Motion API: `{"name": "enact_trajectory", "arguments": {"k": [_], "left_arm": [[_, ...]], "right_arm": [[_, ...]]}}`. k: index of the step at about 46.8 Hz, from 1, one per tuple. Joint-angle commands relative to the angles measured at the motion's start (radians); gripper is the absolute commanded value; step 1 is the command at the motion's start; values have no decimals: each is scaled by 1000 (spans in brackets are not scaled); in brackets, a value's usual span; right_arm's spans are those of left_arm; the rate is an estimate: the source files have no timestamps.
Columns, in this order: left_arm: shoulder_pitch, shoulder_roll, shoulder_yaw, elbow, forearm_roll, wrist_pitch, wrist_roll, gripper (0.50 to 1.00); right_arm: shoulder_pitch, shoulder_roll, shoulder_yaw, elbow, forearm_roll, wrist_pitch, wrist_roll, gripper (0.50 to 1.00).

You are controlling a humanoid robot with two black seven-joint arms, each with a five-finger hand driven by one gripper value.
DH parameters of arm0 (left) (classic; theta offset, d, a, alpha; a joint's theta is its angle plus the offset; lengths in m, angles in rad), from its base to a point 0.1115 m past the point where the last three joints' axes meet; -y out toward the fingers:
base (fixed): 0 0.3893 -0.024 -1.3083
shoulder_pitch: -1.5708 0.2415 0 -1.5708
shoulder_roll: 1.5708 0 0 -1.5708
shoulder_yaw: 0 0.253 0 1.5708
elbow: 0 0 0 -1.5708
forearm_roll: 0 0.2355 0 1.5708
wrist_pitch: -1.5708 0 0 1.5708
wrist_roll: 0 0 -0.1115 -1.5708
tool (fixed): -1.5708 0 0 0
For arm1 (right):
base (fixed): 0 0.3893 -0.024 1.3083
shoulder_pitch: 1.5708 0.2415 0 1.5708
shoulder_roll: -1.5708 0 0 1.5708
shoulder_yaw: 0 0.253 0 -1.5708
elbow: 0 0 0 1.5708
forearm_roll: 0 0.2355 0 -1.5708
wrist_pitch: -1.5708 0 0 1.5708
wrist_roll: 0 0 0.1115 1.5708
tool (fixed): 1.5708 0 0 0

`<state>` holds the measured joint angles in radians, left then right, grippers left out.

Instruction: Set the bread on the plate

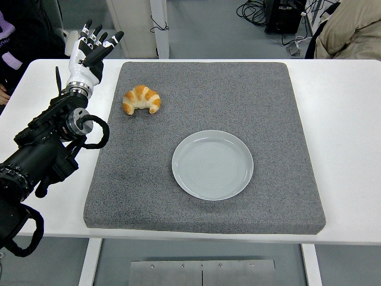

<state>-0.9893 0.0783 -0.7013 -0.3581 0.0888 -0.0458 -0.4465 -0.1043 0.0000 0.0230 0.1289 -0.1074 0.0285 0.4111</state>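
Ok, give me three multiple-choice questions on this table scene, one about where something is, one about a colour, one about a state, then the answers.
1. Where does the croissant lie?
A. On the plate
B. On the grey mat, toward its far left corner
C. On the bare white table

2. What colour is the plate?
A. Pale grey-blue
B. Red
C. Black

3. What is the left hand doing?
A. Gripping the croissant
B. Pressing on the plate
C. Raised, fingers spread, holding nothing

Answers: 1 B, the croissant sits on the mat, apart from the plate. 2 A, the plate is pale and empty. 3 C, the hand is beyond the mat's left edge.
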Motion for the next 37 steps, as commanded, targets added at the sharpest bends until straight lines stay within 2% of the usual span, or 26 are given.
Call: {"name": "enact_trajectory", "arguments": {"k": [1, 18, 28, 37], "left_arm": [[1, 6, 0, -1, 0, -3, 0, 978], [0, 15, 0, -10, 3, -5, 0, 978], [1, 47, -1, -33, 14, -5, 3, 978], [12, 103, 17, -105, 37, -2, 9, 977]], "right_arm": [[0, 0, 0, 0, 0, 1, 0, 1000], [0, 0, 0, 0, 0, 1, 0, 1000], [0, 0, 0, 0, 0, 1, 0, 1000], [0, 0, 0, 0, 0, 1, 0, 1000]]}}
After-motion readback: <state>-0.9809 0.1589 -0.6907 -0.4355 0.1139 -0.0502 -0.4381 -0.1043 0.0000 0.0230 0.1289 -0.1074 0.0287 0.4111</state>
